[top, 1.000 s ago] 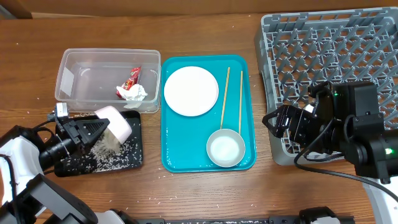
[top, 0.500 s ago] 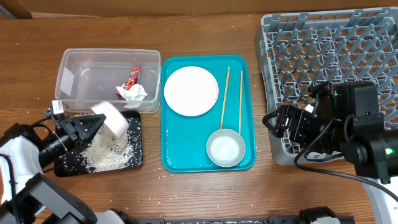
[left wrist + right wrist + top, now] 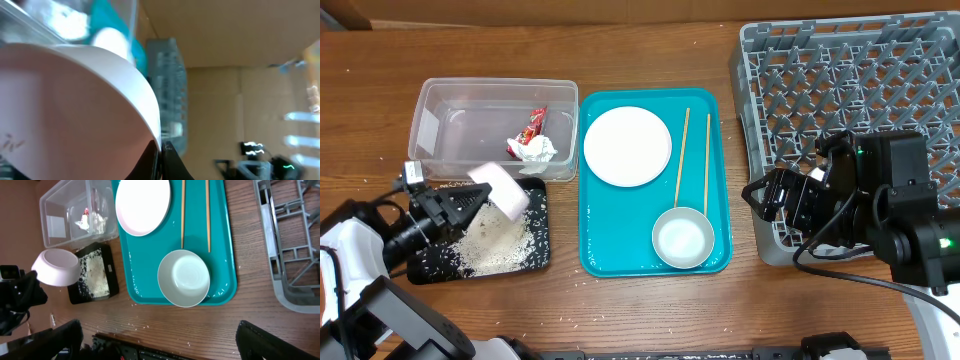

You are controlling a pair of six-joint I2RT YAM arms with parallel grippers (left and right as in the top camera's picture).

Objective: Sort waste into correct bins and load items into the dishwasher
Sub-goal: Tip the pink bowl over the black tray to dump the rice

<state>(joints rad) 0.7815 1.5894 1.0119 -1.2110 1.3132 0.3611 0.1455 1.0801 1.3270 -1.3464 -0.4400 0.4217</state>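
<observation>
Left jaws are pinching a small light pink bowl (image 3: 501, 190), tilted over the black tray (image 3: 430, 268).
Rice grains (image 3: 495, 245) are lying in the tray; right jaws are hanging spread.

Tub (image 3: 450, 135) behind shallow tray (image 3: 438, 265), serving tray (image 3: 620, 230) to their right, rack (image 3: 840, 70) farthest right

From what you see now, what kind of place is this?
Likely a lab bench staged for dish clearing: a dish rack, a teal tray of dishes, and a tub and black tray holding waste.
</observation>
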